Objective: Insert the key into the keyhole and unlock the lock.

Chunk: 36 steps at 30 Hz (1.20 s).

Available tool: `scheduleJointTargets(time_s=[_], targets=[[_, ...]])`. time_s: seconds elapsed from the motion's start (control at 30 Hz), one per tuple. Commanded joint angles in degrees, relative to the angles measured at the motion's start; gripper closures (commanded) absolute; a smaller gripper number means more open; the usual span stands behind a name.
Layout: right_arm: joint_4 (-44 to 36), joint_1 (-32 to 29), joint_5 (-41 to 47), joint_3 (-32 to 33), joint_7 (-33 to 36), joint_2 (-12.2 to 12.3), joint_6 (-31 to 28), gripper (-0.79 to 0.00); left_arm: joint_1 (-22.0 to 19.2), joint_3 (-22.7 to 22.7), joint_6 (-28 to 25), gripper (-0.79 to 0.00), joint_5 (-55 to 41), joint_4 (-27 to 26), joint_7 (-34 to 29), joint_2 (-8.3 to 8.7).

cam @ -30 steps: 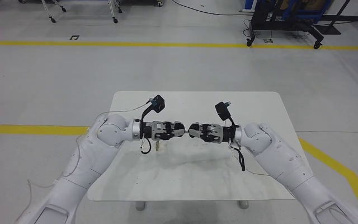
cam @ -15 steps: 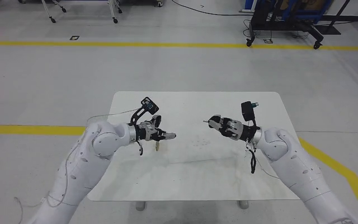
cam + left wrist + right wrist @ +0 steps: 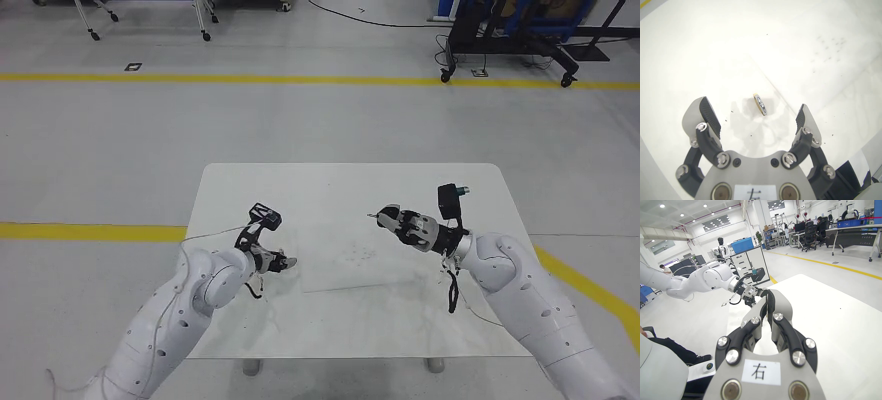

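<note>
While faint specks dot the white table (image 3: 420,320), the left gripper (image 3: 753,108) hangs low with fingers spread wide, the small brass lock (image 3: 761,105) lying untouched between them. Well apart to the right, the right gripper (image 3: 769,298) pinches the thin key (image 3: 371,212).

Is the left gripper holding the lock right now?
No, the left gripper is open, and the lock lies on the table, apart from both fingers.
</note>
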Motion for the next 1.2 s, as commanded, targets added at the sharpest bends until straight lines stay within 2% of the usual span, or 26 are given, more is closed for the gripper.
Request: scheduleJointTargets(time_s=[0.0,0.07,0.2,0.3,0.4,0.43,0.5,0.57,0.6,0.63,1.03,1.17], targets=[[0.0,0.0,0.0,0.0,0.0,0.0,0.0,0.000,-0.8,0.8,0.7,-0.785,-0.8,1.0,-1.1,-0.36],[0.0,0.0,0.0,0.0,0.0,0.0,0.0,0.000,-1.7,1.6,1.5,-0.779,-0.6,1.9,-1.4,-0.76],[0.0,0.0,0.0,0.0,0.0,0.0,0.0,0.000,-2.6,2.7,2.1,-0.610,-0.8,3.2,-2.6,-1.27],[0.0,0.0,0.0,0.0,0.0,0.0,0.0,0.000,-3.3,3.3,2.8,-0.548,-0.6,3.6,-4.0,-1.60],[0.0,0.0,0.0,0.0,0.0,0.0,0.0,0.000,-3.6,3.5,3.2,-0.443,-0.5,3.8,-4.2,-1.83],[0.0,0.0,0.0,0.0,0.0,0.0,0.0,0.000,-3.6,3.5,3.4,-0.376,-0.5,3.8,-4.3,-1.88],[0.0,0.0,0.0,0.0,0.0,0.0,0.0,0.000,-3.6,3.5,3.5,-0.320,-0.5,3.7,-4.4,-1.96],[0.0,0.0,0.0,0.0,0.0,0.0,0.0,0.000,-3.6,3.7,3.5,-0.209,-0.3,3.7,-4.9,-2.07],[0.0,0.0,0.0,0.0,0.0,0.0,0.0,0.000,-3.7,3.8,3.5,-0.028,-0.2,3.6,-5.1,-2.12],[0.0,0.0,0.0,0.0,0.0,0.0,0.0,0.000,-3.7,3.8,3.7,0.000,0.0,3.5,-4.9,-2.17],[0.0,0.0,0.0,0.0,0.0,0.0,0.0,0.000,-4.7,4.8,3.6,0.000,1.8,3.5,-6.8,-2.86],[0.0,0.0,0.0,0.0,0.0,0.0,0.0,0.000,-5.0,3.8,1.8,0.000,2.5,2.5,-3.0,-2.87]])
